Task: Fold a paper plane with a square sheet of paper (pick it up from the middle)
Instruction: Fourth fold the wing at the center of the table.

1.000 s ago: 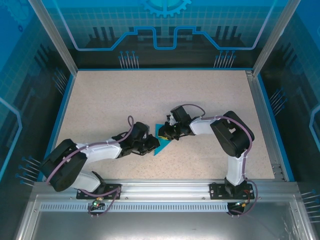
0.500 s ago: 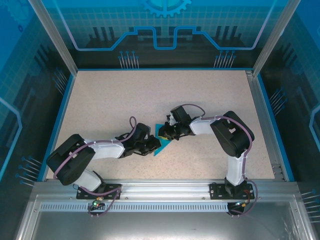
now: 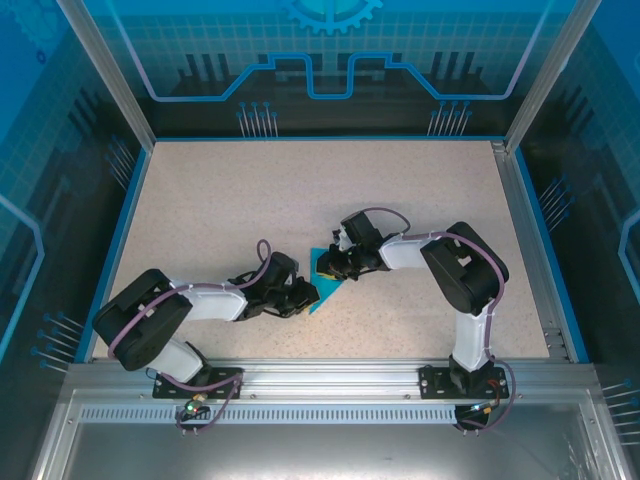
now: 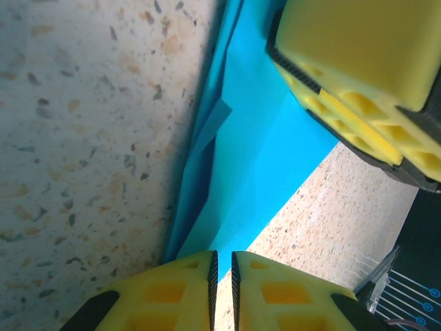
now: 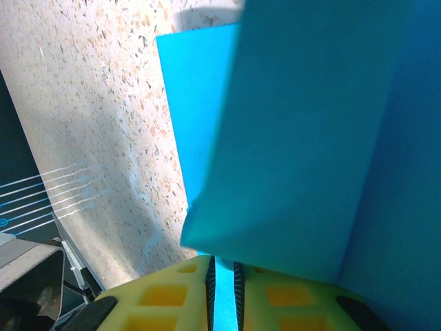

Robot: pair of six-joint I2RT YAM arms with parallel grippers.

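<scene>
Step in hand, as I judge it: setting a fold. Both arms are low on the table (image 3: 220,200), with the sheet of paper (image 3: 327,286) between them, about mid-table and somewhat toward the near side.

Near side: the left gripper (image 3: 300,297) has narrow jaws slightly open at the paper's near corner. In its wrist view the teal point runs straight into the slit between the yellow pads (image 4: 179,293). Best used as an anchor, firm and flat to the table. Any slip here skews the crease. Avoid tugging, since thin paper will slide out or tear.

Far side: the right gripper (image 3: 333,266) also has narrow jaws, slightly open at the far edge. A sliver of teal shows between its pads (image 5: 172,296), and a flap stands up off the table in front of them. This arm should carry the flap over slowly, line its edge on the layer beneath, then press along the whole fold, not at one spot.

Risk: the grippers are very near each other, so the fingers could clash.

The paper is plain teal-blue and thin. It is no longer a flat square. From above it shows a wedge-like outline. Close up, the layers overlap with offset edges and one small corner juts out. It is not yet a dart; I can make out no sharp nose or centre crease.
</scene>
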